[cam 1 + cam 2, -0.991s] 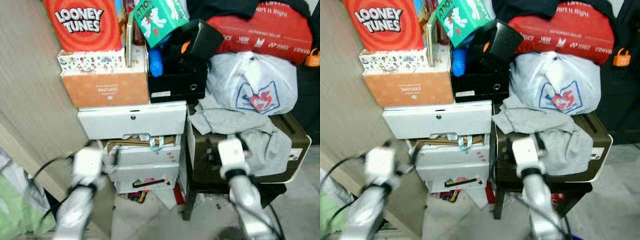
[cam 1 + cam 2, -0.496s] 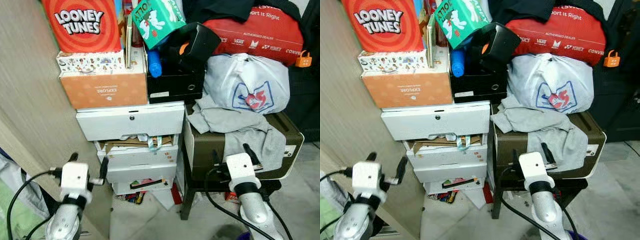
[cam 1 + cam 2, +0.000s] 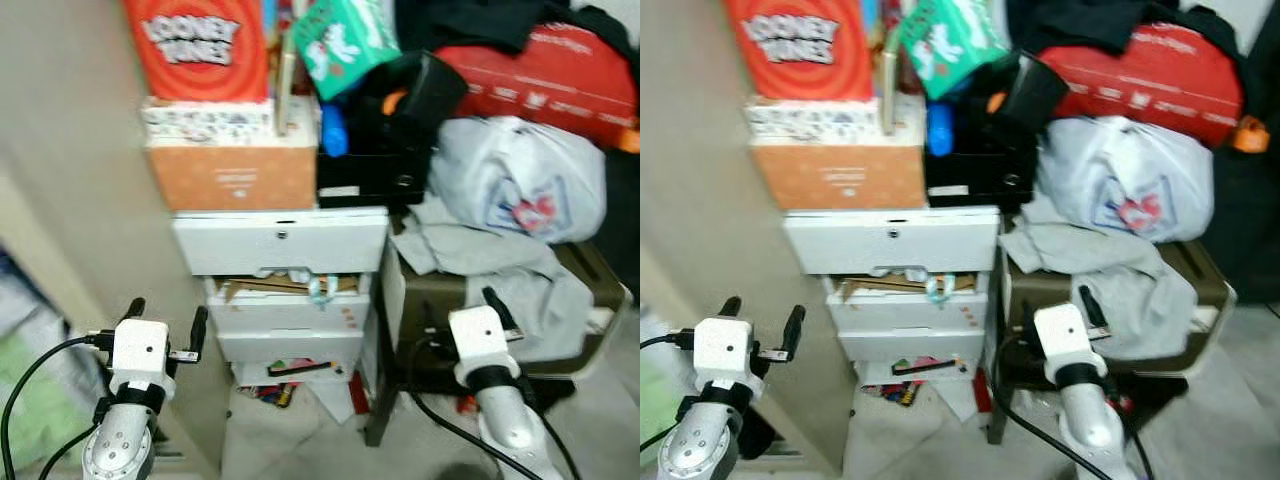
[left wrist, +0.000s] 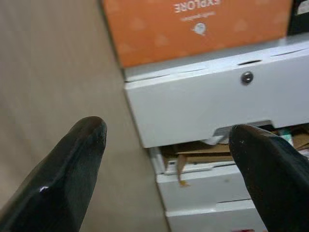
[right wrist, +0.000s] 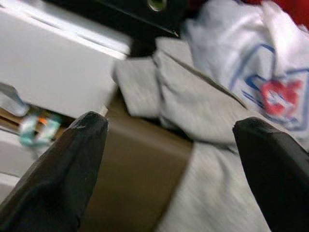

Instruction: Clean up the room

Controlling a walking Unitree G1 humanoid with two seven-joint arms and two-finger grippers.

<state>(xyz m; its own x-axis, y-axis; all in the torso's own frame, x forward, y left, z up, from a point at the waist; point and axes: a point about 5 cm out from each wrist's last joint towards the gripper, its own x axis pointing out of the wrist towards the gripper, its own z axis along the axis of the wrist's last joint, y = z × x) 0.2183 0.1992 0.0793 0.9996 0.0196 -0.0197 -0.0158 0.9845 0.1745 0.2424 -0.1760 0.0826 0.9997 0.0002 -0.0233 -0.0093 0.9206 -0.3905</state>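
A cluttered stack stands before me, blurred in the eye views. White drawers (image 3: 280,245) carry an orange box (image 3: 235,180) and a Looney Tunes box (image 3: 195,45). A grey cloth (image 3: 500,260) is draped over a brown printer (image 3: 598,268), under a white plastic bag (image 3: 520,190). My left gripper (image 3: 166,318) is held low, short of the drawers, open and empty; the left wrist view looks at the top drawer (image 4: 212,106). My right gripper (image 3: 462,308) is open and empty, short of the printer; the grey cloth (image 5: 193,101) lies beyond its fingers.
A beige wall panel (image 3: 80,200) closes off the left side. A black box (image 3: 365,165), a green box (image 3: 345,40) and a red bag (image 3: 560,85) top the pile. Coloured papers (image 3: 285,380) lie on the floor under the drawers.
Both arms have shifted slightly at about the same height since a second ago. The whole picture has since shifted right and blurred, so the camera moved. Both grippers stay open.
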